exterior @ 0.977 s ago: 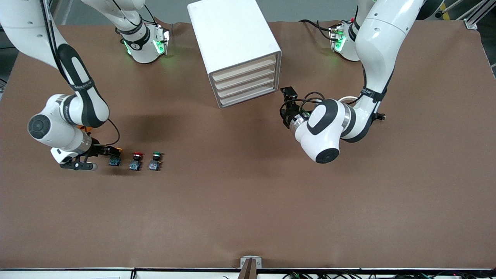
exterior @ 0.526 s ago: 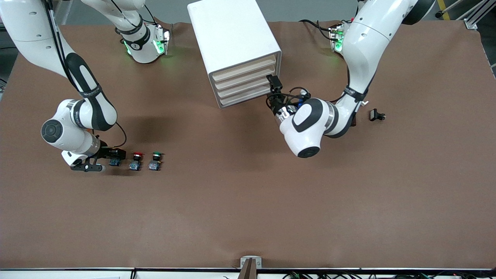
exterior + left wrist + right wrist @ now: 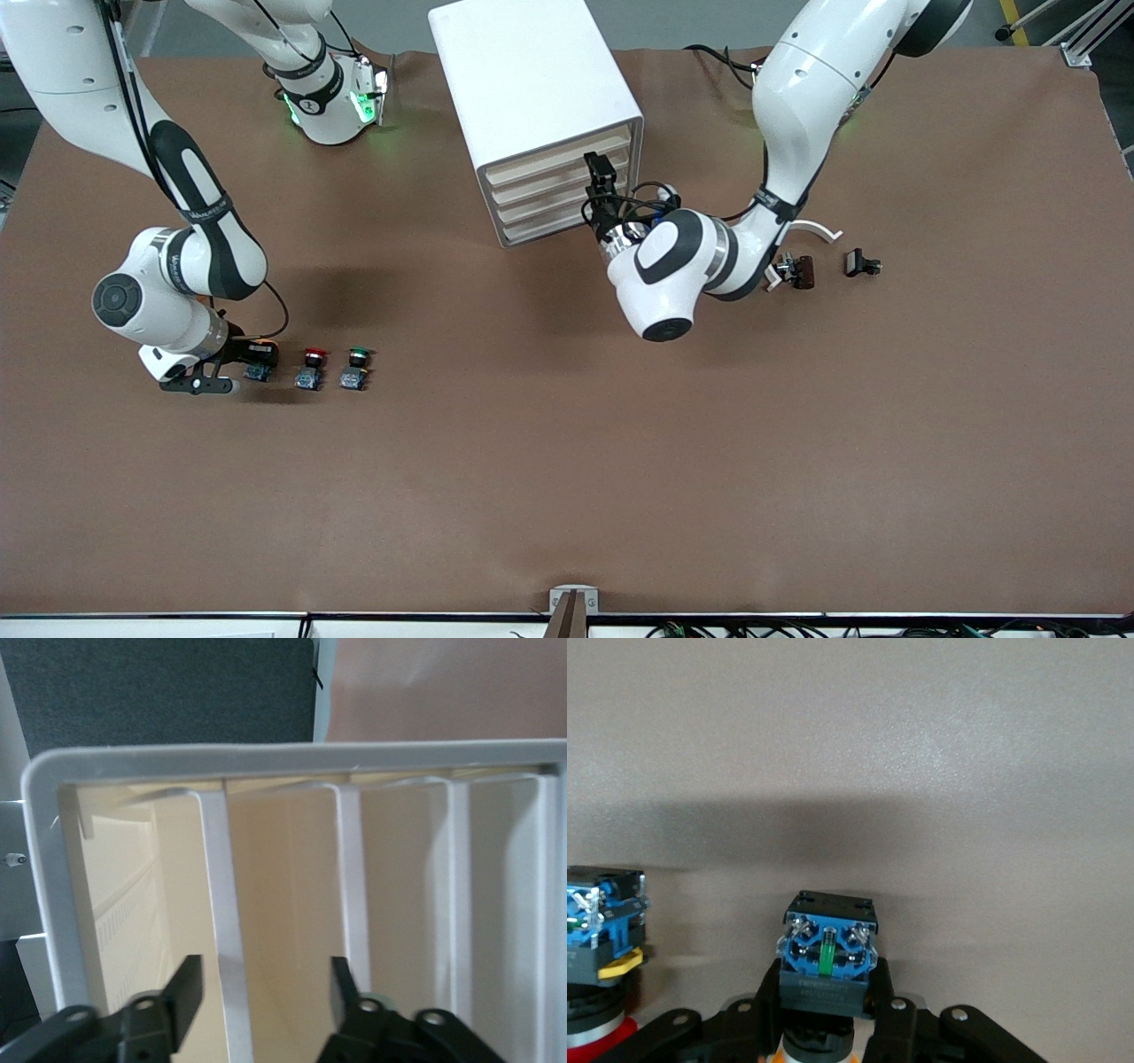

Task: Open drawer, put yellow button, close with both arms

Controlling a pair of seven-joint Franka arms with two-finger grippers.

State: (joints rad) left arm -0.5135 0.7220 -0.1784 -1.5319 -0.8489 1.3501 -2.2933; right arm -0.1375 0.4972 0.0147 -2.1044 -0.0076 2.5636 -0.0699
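Since earlier frame my left gripper (image 3: 599,174) moved in from beside cabinet (image 3: 532,97) to its front, now at drawer (image 3: 558,156) level; fingers (image 3: 186,988) apart, straddling white divider at cabinet face, nothing clamped; drawer shut; my right gripper (image 3: 257,353) closed in meanwhile, now pinched on yellow button (image 3: 827,961), at table level well away from cabinet toward right arm's end, just beside red button (image 3: 309,368); green button (image 3: 355,368) next along.
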